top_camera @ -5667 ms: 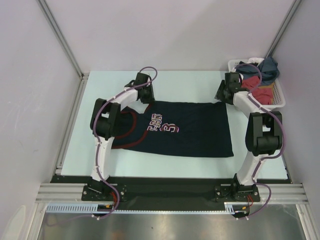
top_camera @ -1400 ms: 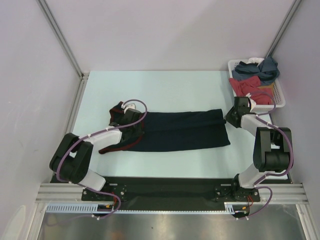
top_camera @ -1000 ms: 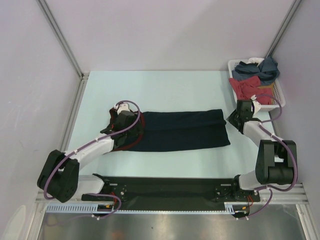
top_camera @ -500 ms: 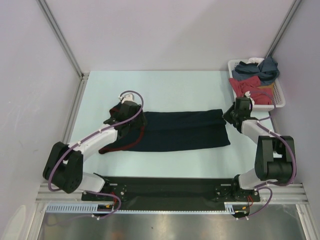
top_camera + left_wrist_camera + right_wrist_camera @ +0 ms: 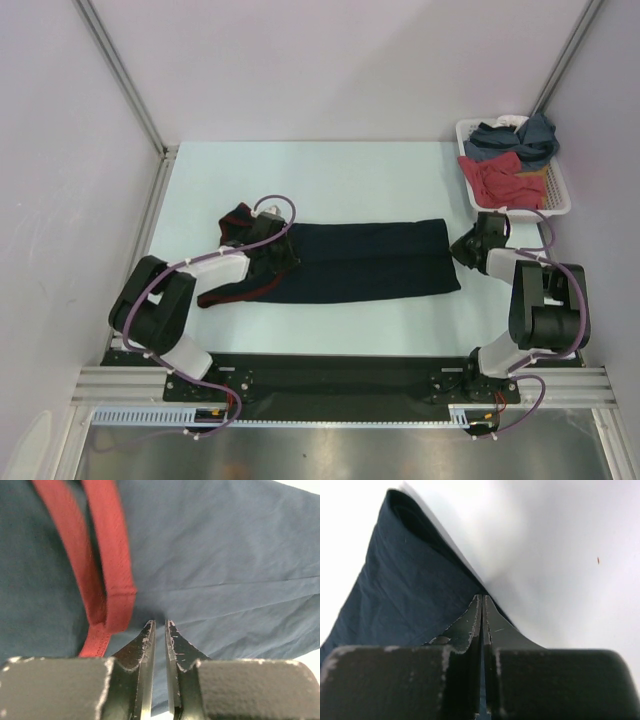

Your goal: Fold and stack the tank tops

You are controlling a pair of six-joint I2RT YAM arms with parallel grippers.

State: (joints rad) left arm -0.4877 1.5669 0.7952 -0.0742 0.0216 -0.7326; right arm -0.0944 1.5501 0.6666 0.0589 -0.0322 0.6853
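The navy tank top (image 5: 370, 260) lies folded into a long strip across the table, its red trim (image 5: 240, 290) at the left end. My left gripper (image 5: 283, 250) is low over that end. In the left wrist view its jaws (image 5: 160, 623) stand almost together, tips pressed into the navy cloth (image 5: 225, 555) beside the red trim (image 5: 112, 555). My right gripper (image 5: 460, 247) sits at the strip's right edge. Its jaws (image 5: 482, 597) are shut, with a thin line of the navy cloth (image 5: 405, 590) between them. A slate-blue tank top (image 5: 535, 135) is bunched in the basket.
A white basket (image 5: 562, 198) stands at the back right corner. It holds a red garment (image 5: 495, 178) and a bit of white cloth (image 5: 515, 122) along with the slate-blue one. Grey walls close in both sides and the back.
The right gripper has closed over the last second. The left one slid toward the front onto the strip's left end. The right one settled at the strip's right edge.
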